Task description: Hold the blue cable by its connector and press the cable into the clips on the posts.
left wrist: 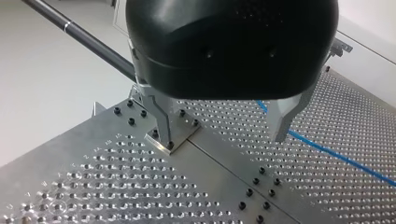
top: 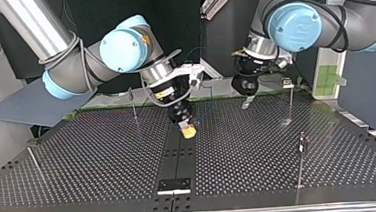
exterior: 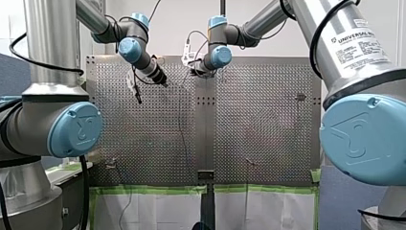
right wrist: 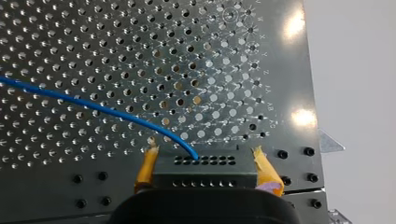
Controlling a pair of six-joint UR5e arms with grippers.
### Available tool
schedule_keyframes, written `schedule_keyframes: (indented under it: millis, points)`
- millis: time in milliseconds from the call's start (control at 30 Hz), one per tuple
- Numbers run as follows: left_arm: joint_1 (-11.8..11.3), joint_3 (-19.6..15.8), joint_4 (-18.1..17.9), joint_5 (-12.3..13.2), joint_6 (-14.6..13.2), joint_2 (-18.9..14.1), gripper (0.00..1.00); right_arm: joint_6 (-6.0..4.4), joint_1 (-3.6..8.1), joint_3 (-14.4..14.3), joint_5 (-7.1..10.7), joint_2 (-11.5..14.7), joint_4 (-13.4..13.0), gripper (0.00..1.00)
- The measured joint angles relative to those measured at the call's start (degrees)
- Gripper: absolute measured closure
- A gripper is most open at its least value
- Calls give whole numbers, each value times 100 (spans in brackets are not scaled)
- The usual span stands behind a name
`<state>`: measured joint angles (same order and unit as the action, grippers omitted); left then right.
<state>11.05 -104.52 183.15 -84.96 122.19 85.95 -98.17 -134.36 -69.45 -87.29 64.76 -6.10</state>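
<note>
Yellow pads (right wrist: 145,165) of the right gripper (right wrist: 204,158) clamp the blue cable (right wrist: 93,105) by its connector (right wrist: 205,176); the left gripper (left wrist: 222,129) hangs open, empty.

The robot's left arm (exterior: 130,48) comes in from the front view's left, its wrist bent so that the left claw (left wrist: 222,140) points downward at a slant. Its black body carries two metal fingers (left wrist: 161,116), spread wide apart with nothing between them. The right arm (exterior: 220,55) comes in from the front view's right and reaches to the middle, where its wrist also tips down. The right claw (right wrist: 204,153) has yellow pads (right wrist: 147,165) pressed against the two sides of a black connector (right wrist: 205,170), gripping it. In the top view the two claws hang near each other without touching.
</note>
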Motion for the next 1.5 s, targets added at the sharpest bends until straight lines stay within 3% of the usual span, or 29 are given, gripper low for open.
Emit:
schedule_keyframes:
  millis: [333, 967, 1167, 1500]
  points:
    - [-22, 3, -148, 318, 133, 378, 0, -8, 2, 2, 15, 5, -31, 100]
    - [-57, 4, -1000, 1181, 976, 454, 0, -14, -13, -1, 12, -1, -54, 100]
    - [-57, 4, -1120, 1489, 1294, 457, 0, -4, -18, 0, 12, -1, -58, 100]
    - [-61, 20, -1214, 1592, 1523, 527, 0, -2, -48, 3, 11, 2, -75, 100]
